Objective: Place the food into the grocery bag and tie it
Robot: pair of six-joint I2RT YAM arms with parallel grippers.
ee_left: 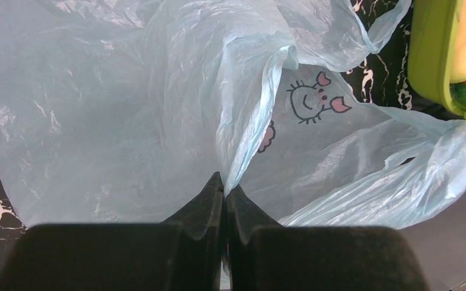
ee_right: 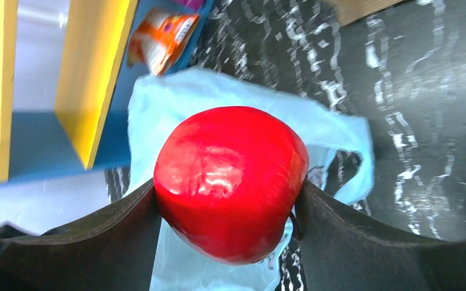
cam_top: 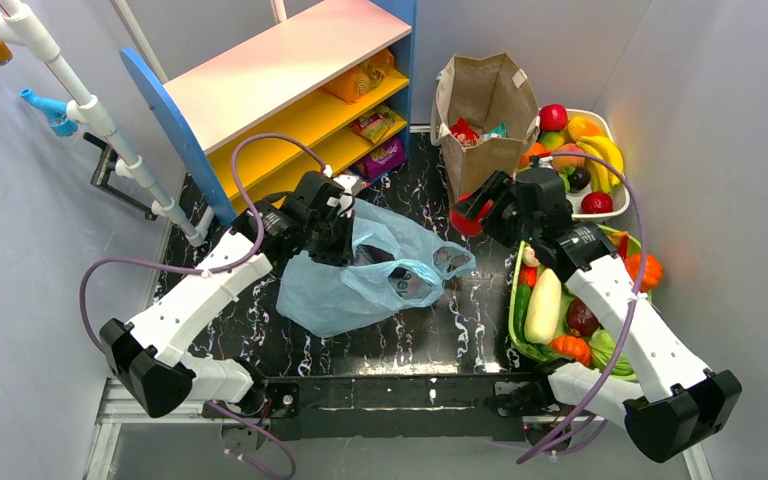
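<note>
Grocery bag (cam_top: 360,285) — thin, translucent light blue, printed with a cartoon crab; lies crumpled on the table (cam_top: 460,330), handles trailing right, one fold pinched in the closed left gripper (ee_left: 224,188). Food (cam_top: 464,132) — a round, shiny red fruit or vegetable; held in the right gripper.
</note>
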